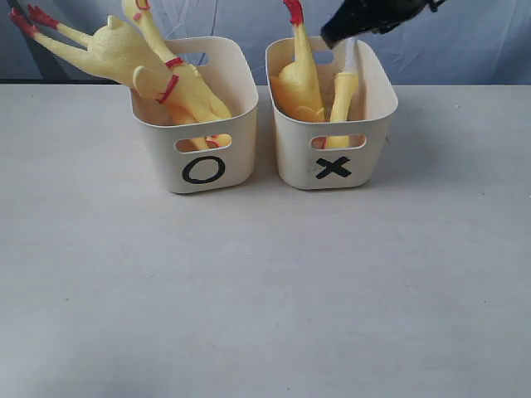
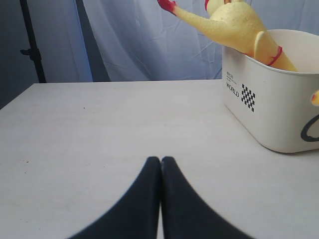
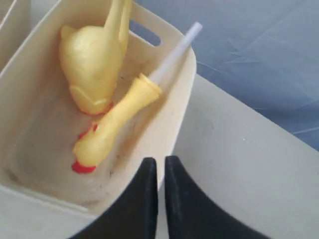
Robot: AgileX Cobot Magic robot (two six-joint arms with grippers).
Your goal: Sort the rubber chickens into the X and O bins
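I read L gripper (image 2: 160, 160) & R gripper (image 3: 160, 160) pinched together, empty; R is over X bin (image 3: 172, 109), head-neck piece (image 3: 112, 124) just ahead, head down.

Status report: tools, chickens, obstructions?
Left tool shut, empty. Right tool shut, empty, above X bin. Two whole chickens in O bin, headless body and head piece in X. No obstruction seen.

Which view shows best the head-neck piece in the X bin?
The right wrist view: it looks down into the X bin and shows the whole head-neck piece, end to end. The exterior view shows mostly its upper end. The left wrist view misses it.
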